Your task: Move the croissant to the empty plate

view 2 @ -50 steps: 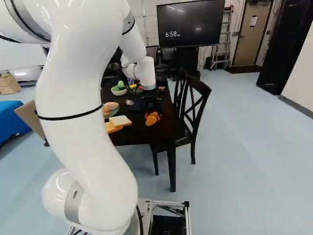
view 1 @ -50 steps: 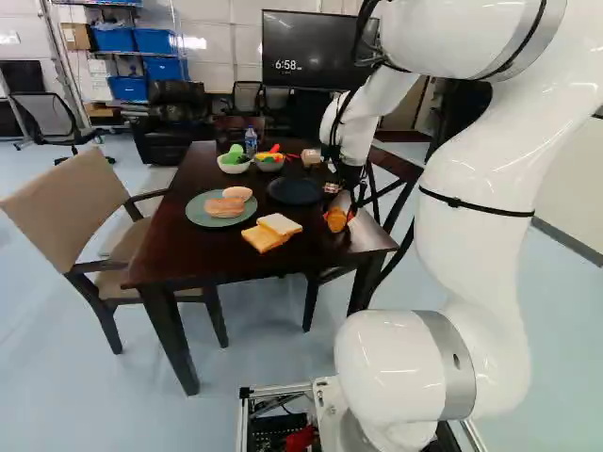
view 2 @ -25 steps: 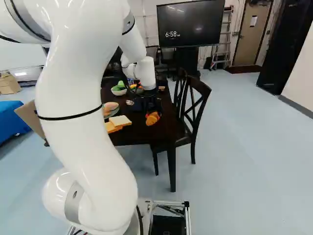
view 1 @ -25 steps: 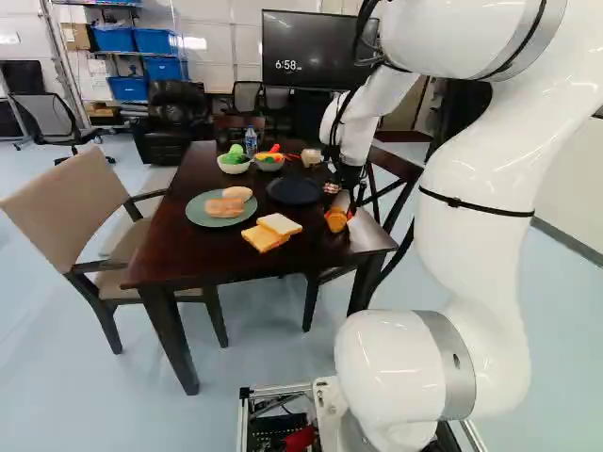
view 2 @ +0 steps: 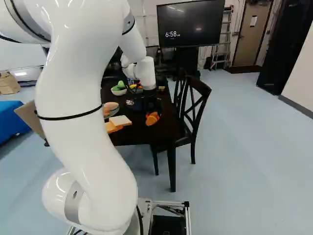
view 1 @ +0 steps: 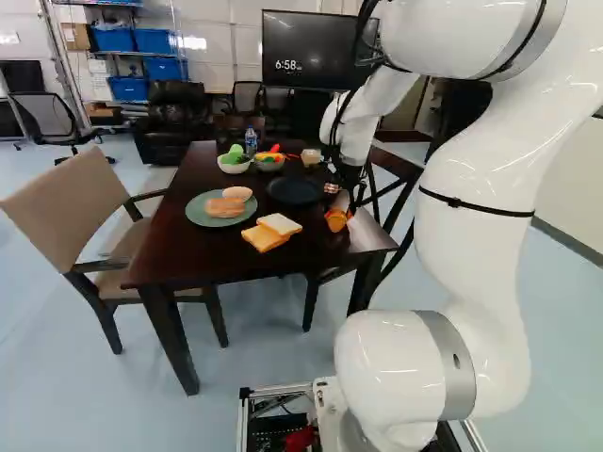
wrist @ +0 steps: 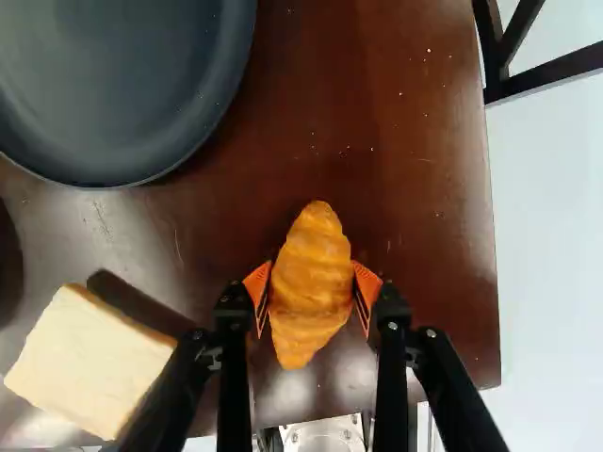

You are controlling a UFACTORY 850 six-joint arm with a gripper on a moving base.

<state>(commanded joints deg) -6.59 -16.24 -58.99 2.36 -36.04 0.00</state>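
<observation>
At the table's near right part in the left base view, my gripper points down over the croissant. In the wrist view the gripper is shut on the croissant, an orange pad touching it on each side. The croissant lies lengthwise between the fingers, at or just above the tabletop; which, I cannot tell. The dark empty plate is ahead of the gripper and off to one side. In the left base view that plate sits beyond the bread slices.
Bread slices lie beside the croissant on the dark table. A green plate holds a bun and another food item. Two bowls with toy food and a bottle stand farther back. A dark chair adjoins the table's right side.
The gripper's fingers have closed on the croissant, which looks slightly turned between them. The base has stayed still, and the arm shows hardly any movement.
</observation>
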